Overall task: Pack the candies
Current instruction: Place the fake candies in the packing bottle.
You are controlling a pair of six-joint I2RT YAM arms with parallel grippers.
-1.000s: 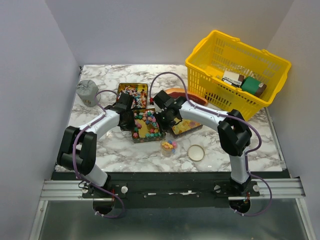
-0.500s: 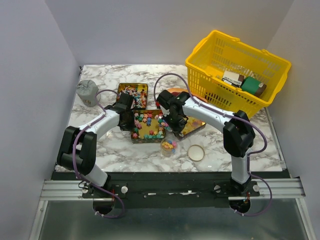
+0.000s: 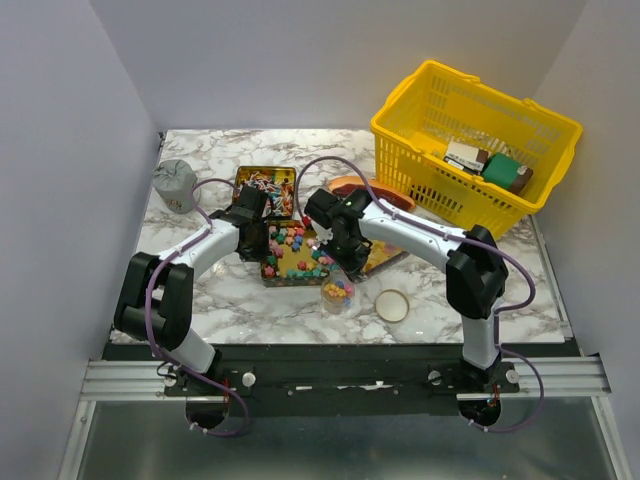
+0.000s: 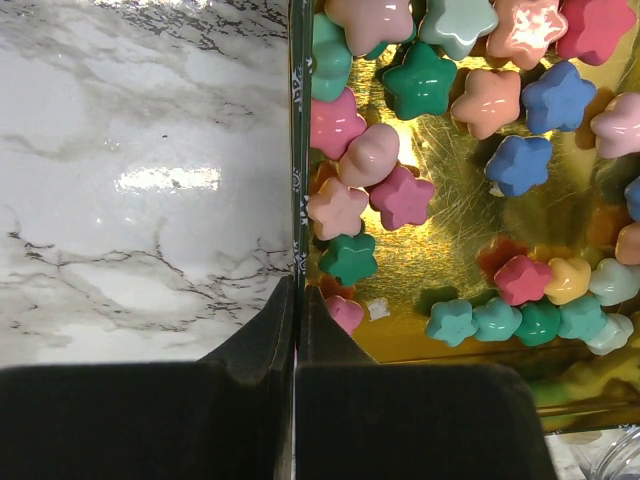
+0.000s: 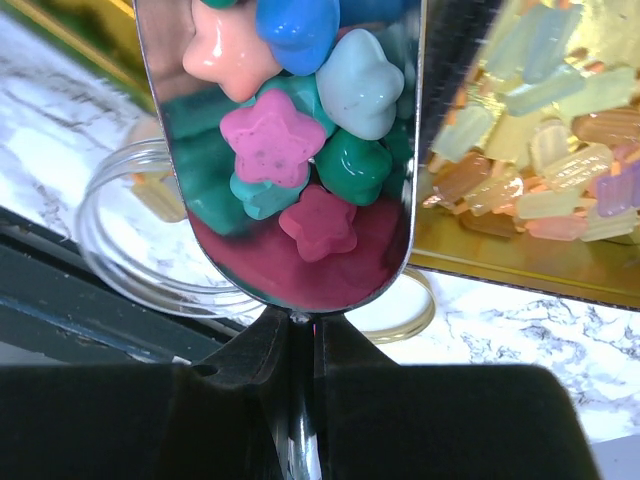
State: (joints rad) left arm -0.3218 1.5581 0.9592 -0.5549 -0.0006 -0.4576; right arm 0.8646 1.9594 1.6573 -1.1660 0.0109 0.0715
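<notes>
Nearest me, the jar (image 3: 338, 293) stands on the tabletop (image 4: 150, 150). My right pincer (image 5: 300, 345) is clamped on the scoop (image 5: 190, 190), heaped with star candies (image 5: 272, 140), partly over it. I'd centre the lip over the mouth, then tip slowly. My left pincer (image 4: 298, 300) pinches the wall of the star tin (image 4: 297, 150). The scoop hides the jar mouth, so its fill is unclear.

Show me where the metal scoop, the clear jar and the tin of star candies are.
metal scoop (image 5: 245, 270): right wrist view, bare bowl near the handle.
clear jar (image 5: 88, 240): right wrist view, left rim.
tin of star candies (image 4: 298, 150): left wrist view, left wall.
</notes>
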